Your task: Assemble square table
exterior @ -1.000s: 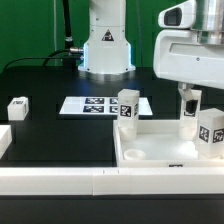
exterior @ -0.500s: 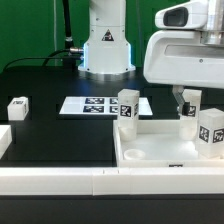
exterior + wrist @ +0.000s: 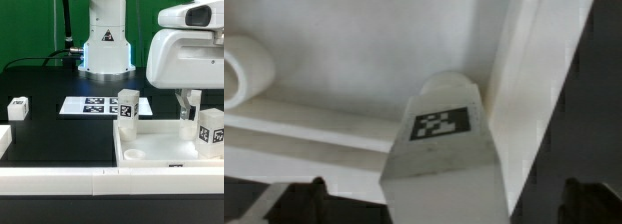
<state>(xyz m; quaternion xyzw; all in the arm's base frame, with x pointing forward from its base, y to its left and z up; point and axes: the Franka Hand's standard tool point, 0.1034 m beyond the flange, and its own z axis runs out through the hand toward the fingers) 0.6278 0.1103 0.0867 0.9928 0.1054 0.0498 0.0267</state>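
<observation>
Square table slab (image 3: 165,142) lies underside-up on worktop (image 3: 60,135), exterior view's right. Three legs (image 3: 127,108) stand in its corners, seating unclear. Fourth leg (image 3: 17,107) lies loose, well apart. Pincer (image 3: 188,104) is wide open, straddling the near right leg (image 3: 441,140) and gripping nothing.

Marker board (image 3: 92,105): thin white sheet printed with black-and-white tags, lying flat.
Surface (image 3: 60,140): matte black, carrying the marker board.
Border rail (image 3: 55,181): long and white, along the surface's near edge, well apart from the marker board, on the camera's side of it.
Backdrop (image 3: 25,30): green, behind the marker board.
Cable (image 3: 66,25): black, hanging behind the marker board.
</observation>
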